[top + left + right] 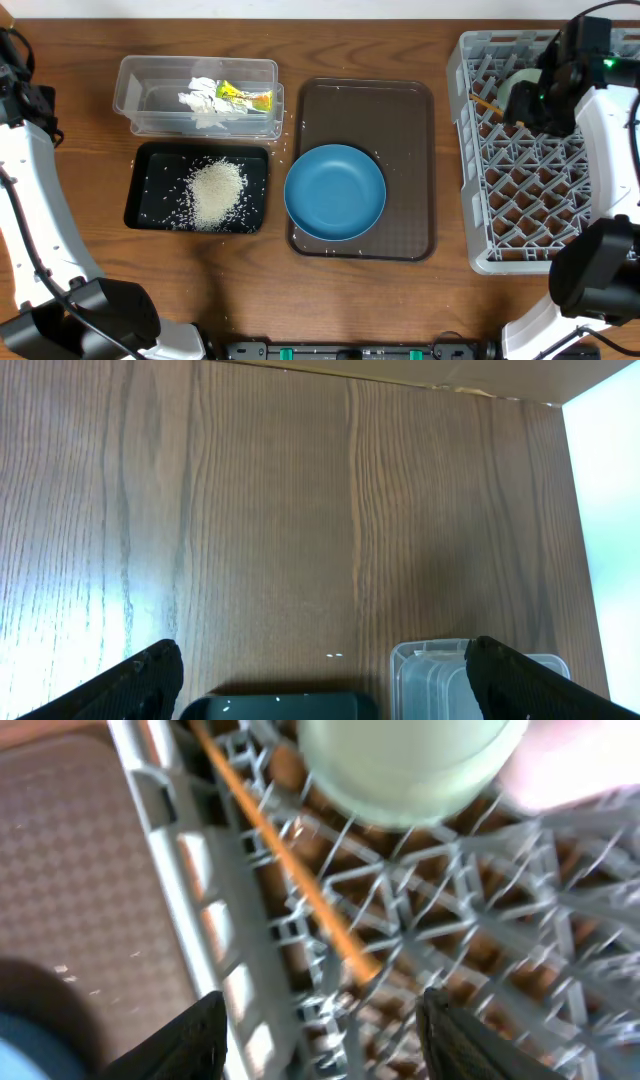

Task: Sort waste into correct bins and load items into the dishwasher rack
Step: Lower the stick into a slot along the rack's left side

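Now the right jaws hang over the far left corner of the grey dishwasher rack. They are open and hold nothing. Right by them in the rack sit the mint-green bowl and a thin wooden chopstick that lies slanted across the grid. The left jaws are wide open too, and empty, over the bare desk near the clear tub. The tub holds the tissue pieces and the yellow snack wrapper. The rice is piled in the black tray. The one dish I can see outside the rack is the dark-blue one, so I think it comes next. It lies flat on the brown tray, in the middle of the desk. From the right jaws it is off to the left and closer to the robot, just beside the rack. The right arm is the nearer one. The dish is round, so no side is longer, and the jaws will likely have to pinch its rim.
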`<state>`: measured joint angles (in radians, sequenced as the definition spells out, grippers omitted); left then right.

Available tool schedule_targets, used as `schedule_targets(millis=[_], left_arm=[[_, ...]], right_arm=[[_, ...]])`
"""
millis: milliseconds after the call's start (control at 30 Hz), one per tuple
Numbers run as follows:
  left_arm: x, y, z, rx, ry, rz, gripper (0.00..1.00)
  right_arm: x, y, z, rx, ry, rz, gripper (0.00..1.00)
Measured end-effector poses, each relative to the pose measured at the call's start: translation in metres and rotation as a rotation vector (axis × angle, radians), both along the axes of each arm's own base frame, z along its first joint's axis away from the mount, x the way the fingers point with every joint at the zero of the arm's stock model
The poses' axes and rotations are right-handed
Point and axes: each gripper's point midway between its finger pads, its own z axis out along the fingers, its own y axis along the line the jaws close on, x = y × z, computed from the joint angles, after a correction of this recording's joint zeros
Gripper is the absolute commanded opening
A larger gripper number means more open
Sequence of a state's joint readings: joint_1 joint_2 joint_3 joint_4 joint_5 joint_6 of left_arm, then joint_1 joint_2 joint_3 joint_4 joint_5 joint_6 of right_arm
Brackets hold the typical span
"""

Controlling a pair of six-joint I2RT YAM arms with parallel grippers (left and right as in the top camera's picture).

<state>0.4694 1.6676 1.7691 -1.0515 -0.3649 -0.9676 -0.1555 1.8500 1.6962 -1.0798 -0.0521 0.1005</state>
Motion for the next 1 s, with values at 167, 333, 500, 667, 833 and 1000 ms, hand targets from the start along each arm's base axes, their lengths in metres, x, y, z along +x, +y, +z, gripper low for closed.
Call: schedule_targets(millis=[167, 333, 500, 667, 833, 1000], left_arm=[[0.000, 0.000, 0.000, 0.000, 0.000, 0.000, 0.92], [0.000, 0.000, 0.000, 0.000, 0.000, 0.000, 0.92], [0.000, 0.000, 0.000, 0.000, 0.000, 0.000, 0.92], [0.000, 0.000, 0.000, 0.000, 0.000, 0.000, 0.92], [0.000, 0.000, 0.000, 0.000, 0.000, 0.000, 0.92], [0.000, 0.000, 0.000, 0.000, 0.000, 0.000, 0.92]], right_arm=[[0.014, 0.000, 0.005, -0.057, -0.063, 0.190, 0.57], [0.021, 0.001, 0.005, -0.097, -0.090, 0.302, 0.53], [0.025, 0.001, -0.017, -0.098, -0.048, 0.353, 0.52], [0.025, 0.000, -0.047, -0.080, 0.017, 0.377, 0.44], [0.027, -0.001, -0.050, -0.081, 0.019, 0.384, 0.30], [0.027, -0.001, -0.051, -0.077, 0.018, 0.382, 0.10]])
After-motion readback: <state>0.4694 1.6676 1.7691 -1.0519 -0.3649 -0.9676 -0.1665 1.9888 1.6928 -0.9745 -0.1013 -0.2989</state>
